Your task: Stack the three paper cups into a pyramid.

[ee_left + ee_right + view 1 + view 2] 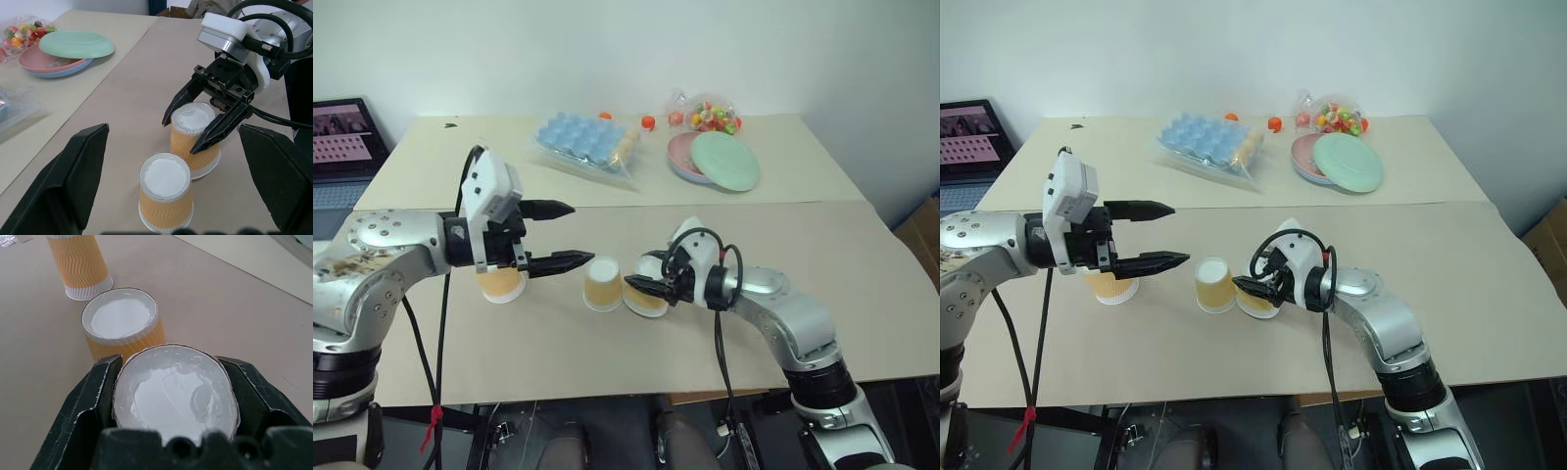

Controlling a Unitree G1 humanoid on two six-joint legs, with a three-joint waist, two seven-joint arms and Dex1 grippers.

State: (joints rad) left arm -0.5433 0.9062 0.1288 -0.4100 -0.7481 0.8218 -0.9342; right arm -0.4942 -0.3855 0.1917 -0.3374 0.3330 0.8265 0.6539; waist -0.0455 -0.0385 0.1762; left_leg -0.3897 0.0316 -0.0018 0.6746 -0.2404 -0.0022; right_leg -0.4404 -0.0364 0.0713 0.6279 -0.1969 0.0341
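Cups first: three small tapered paper cups with orange-tan ribbed sides and white bases all sat upside down on the tan cardboard-coloured tabletop, strung out in a rough row near the front edge.

The right gripper was pinching the right-hand cup, one black finger on each side of its upturned base. From the right wrist camera that cup sat snug between the two fingers, and its white base looked a bit squashed out of round. It still seemed to rest on the table, though the contact wasn't totally clear.

The middle cup stood just beside it, at about 9 o'clock from the held one, nothing touching it. The two looked very close, maybe brushing at the rims, hard to call.

The left-hand cup stood further out at 9 o'clock, well apart from the pair, partly under the left gripper. That gripper hovered above the table with its black fingers spread wide, nothing in them, tips pointing toward 3 o'clock.

So no pyramid, all three cups were on the table level.

Up at 12 to 1 o'clock, on the far table, sat a round mint-green plate on a pink plate, a clear bag of colourful candies behind them, and a blue egg-tray-looking thing in plastic wrap.
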